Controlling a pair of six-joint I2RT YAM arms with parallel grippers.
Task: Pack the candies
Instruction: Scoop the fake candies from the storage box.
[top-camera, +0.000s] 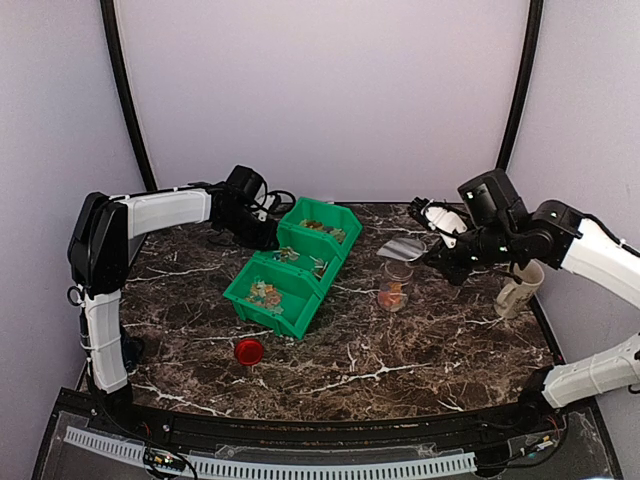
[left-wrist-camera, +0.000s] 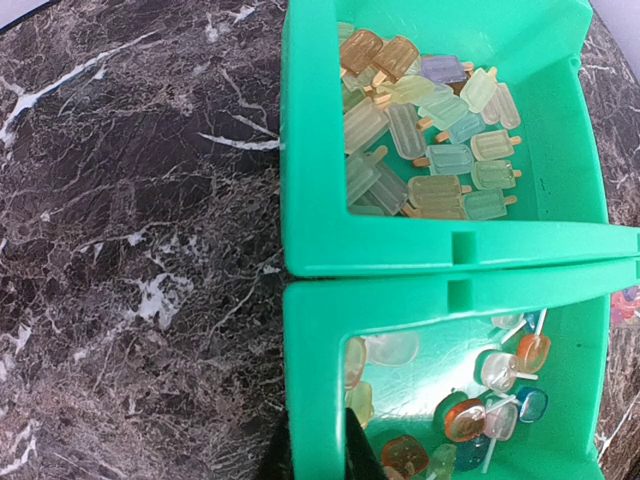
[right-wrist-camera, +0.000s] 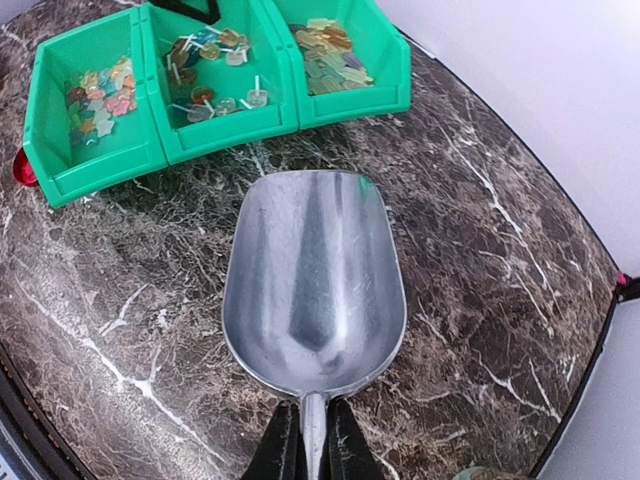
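Observation:
Three green bins hold the candies: the far bin (top-camera: 325, 226) has pale popsicle shapes (left-wrist-camera: 430, 130), the middle bin (top-camera: 297, 264) has lollipop sweets (left-wrist-camera: 485, 400), and the near bin (top-camera: 272, 297) has mixed ones (right-wrist-camera: 100, 90). My left gripper (top-camera: 262, 228) is shut on the middle bin's outer wall (left-wrist-camera: 318, 380), one finger on each side. My right gripper (top-camera: 440, 256) is shut on the handle of an empty metal scoop (right-wrist-camera: 315, 275), held above the table just behind a clear jar (top-camera: 393, 286) with orange candies in it.
A round red lid (top-camera: 249, 350) lies on the marble table (top-camera: 400, 360) in front of the near bin. A beige cup (top-camera: 518, 290) stands at the right edge under my right arm. Curtain walls close the back and sides.

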